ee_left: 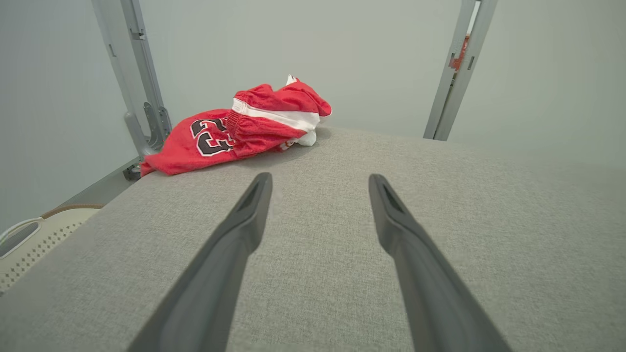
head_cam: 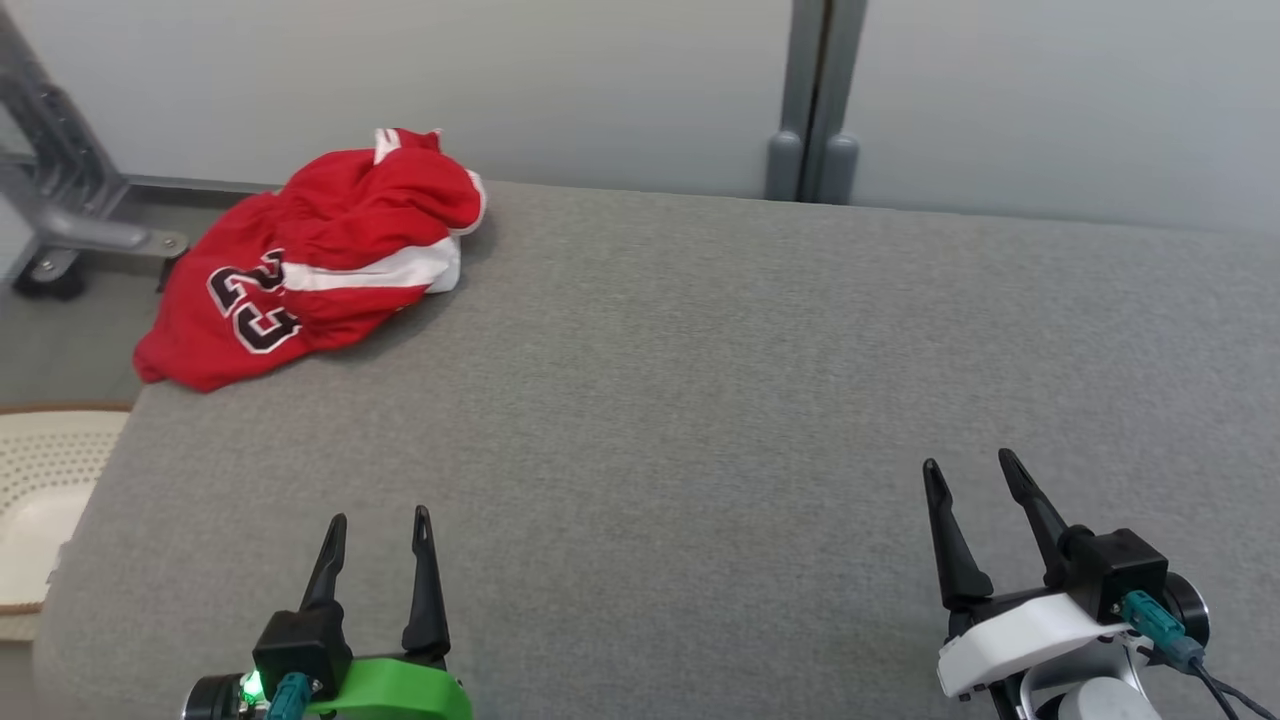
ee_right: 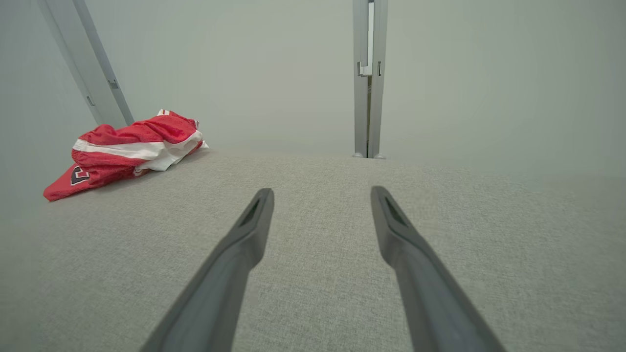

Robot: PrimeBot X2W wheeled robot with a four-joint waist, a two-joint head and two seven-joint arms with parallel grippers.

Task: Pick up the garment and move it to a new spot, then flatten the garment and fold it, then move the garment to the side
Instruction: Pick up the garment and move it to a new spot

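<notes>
Your garment [head_cam: 320,255] lay crumpled at the far left corner of the pad [head_cam: 700,400]. You had the left gripper [head_cam: 381,516] and right gripper [head_cam: 968,460] spread wide and empty, both well apart from it.

Pale grey wall [head_cam: 600,80], grey metal post [head_cam: 815,100], grey fabric-covered table [head_cam: 750,400], cream perforated basket [head_cam: 50,470]

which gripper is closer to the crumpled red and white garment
Left. The left gripper is toward the robot from the crumpled red and white garment; the right gripper is also far off to its right.
</notes>
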